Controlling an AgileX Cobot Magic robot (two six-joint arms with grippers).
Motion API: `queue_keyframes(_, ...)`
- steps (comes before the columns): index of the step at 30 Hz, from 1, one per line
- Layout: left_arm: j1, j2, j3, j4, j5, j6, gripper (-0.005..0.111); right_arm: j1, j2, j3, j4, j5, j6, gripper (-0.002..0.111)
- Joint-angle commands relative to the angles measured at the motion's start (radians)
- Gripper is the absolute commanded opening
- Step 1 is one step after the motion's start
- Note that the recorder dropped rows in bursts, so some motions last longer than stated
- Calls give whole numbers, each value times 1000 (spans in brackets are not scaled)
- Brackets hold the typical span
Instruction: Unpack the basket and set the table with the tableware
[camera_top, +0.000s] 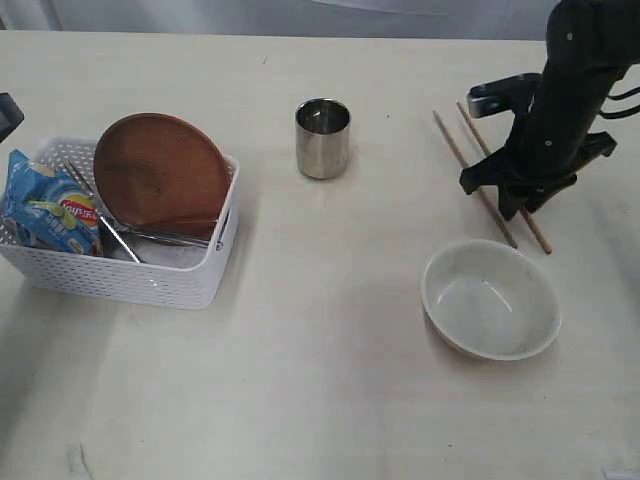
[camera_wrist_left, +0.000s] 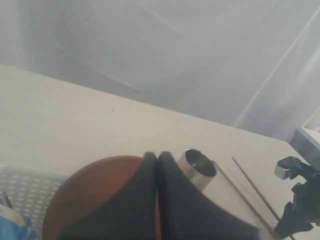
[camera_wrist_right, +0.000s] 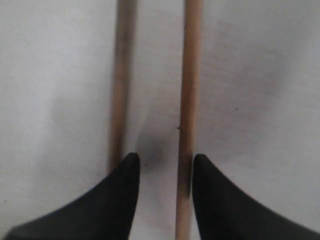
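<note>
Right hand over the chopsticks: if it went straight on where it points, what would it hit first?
Probably the chopsticks: the right hand points down at them, one stick in its open gap, the other under a fingertip, with the table beneath. Height is unclear.

**Layout Across the Surface**

The basket (camera_top: 130, 278) is sitting on the surface's (camera_top: 300, 400) left, holding a leaning plate (camera_top: 162, 172), cutlery (camera_top: 165, 238) and, at its left end, a snack bag (camera_top: 50, 210). The cup (camera_top: 323, 138) is standing right of it, further back. The chopsticks (camera_top: 470, 170) are lying far right, the bowl (camera_top: 490, 298) resting before them.
</note>
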Motion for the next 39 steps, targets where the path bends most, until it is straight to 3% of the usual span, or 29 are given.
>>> queue_keyframes(1, 0, -1, 1, 1, 4, 4, 0, -5, 22, 1, -6, 11, 6, 44)
queue_keyframes(15, 0, -1, 1, 1, 4, 4, 0, -5, -34, -197, 55, 216, -2, 44)
queue_keyframes(23, 0, -1, 1, -1, 4, 4, 0, 32, -142, -311, 473, 318, -233, 44)
queue_keyframes(25, 0, -1, 1, -1, 4, 4, 0, 118, -173, -318, 498, 328, -245, 44)
queue_keyframes(29, 0, -1, 1, 1, 4, 4, 0, 383, -190, -339, 495, 301, -264, 44)
queue_keyframes(33, 0, -1, 1, 1, 4, 4, 0, 642, -137, -445, 280, 178, -226, 44)
queue_keyframes(39, 0, -1, 1, 1, 11, 10, 0, 776, 152, -744, 124, 357, -206, 44)
